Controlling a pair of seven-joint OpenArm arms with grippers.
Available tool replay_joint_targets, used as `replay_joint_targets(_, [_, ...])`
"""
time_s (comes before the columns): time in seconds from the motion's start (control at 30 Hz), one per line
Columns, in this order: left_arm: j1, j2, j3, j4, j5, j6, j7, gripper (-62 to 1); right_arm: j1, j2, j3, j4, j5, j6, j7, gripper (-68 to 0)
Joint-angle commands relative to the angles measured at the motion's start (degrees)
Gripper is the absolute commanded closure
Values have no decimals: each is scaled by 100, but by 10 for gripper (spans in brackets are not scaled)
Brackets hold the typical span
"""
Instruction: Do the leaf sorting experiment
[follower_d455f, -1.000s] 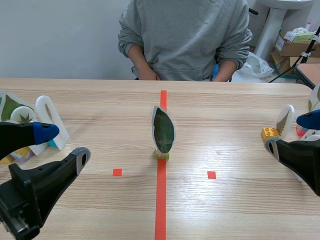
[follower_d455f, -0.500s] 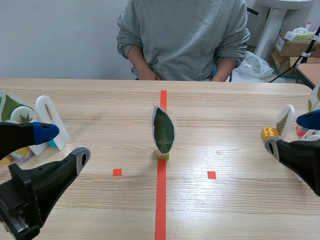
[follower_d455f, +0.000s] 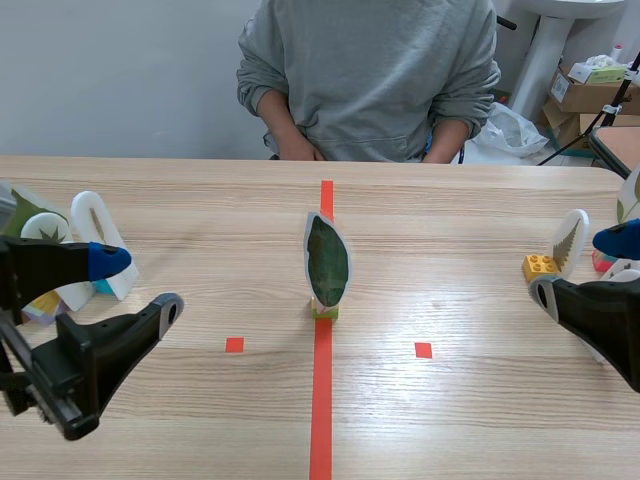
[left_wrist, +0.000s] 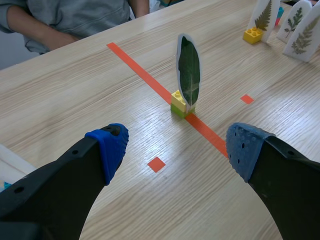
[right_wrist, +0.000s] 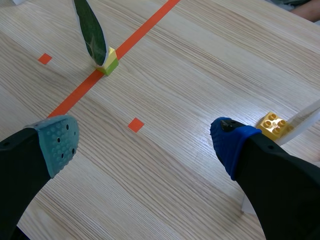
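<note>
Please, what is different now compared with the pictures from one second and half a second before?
The left end effector has shifted a little forward over the table, its fingers open as before; it took hold of nothing. The right end effector stayed open in its place. The green leaf card stayed upright on the orange-red tape line.

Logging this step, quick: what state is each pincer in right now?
Left pincer: open, holding nothing.
Right pincer: open, holding nothing.
</note>
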Motion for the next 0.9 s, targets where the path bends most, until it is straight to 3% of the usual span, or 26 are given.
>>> replay_joint_targets(0.0, [-243,11,151,-114,-70,-114,-74,-435,55,61,33,52,66,44,81,-534])
replay_joint_targets(0.47, [-2603,85,1976,-2258,-48,-116,-101,-435,55,61,33,52,63,44,81,-534])
replay_joint_targets(0.87, [-4094,785,2944,-3845,-48,-157,-164,-435,55,61,33,52,63,44,81,-534])
